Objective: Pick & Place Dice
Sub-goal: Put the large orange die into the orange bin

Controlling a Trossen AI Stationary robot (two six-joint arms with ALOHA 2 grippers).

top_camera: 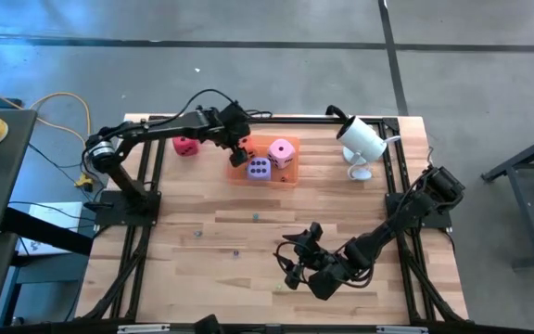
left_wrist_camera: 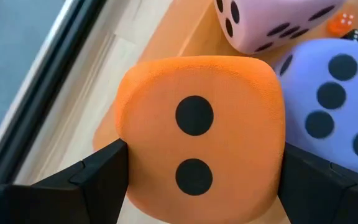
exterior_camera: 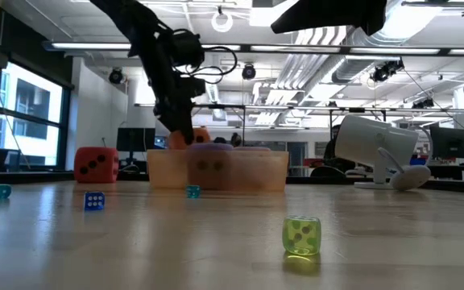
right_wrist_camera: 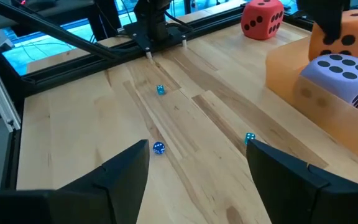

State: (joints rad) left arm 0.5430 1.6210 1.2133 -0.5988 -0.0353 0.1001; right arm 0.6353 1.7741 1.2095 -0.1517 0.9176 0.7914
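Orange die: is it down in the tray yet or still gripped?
Gripped. The left gripper is shut on the orange die, holding it over the tray beside the purple die.

An orange die (left_wrist_camera: 201,140) with black pips, a purple die (top_camera: 259,168), a pink die (top_camera: 282,151) and a red die (top_camera: 185,146) contrast with the translucent orange tray (top_camera: 286,179) and pale wooden table (top_camera: 248,232).

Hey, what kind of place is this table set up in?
Probably an open office or lab: exposed ceiling ducts, rows of computer monitors behind the wooden table, and large windows.
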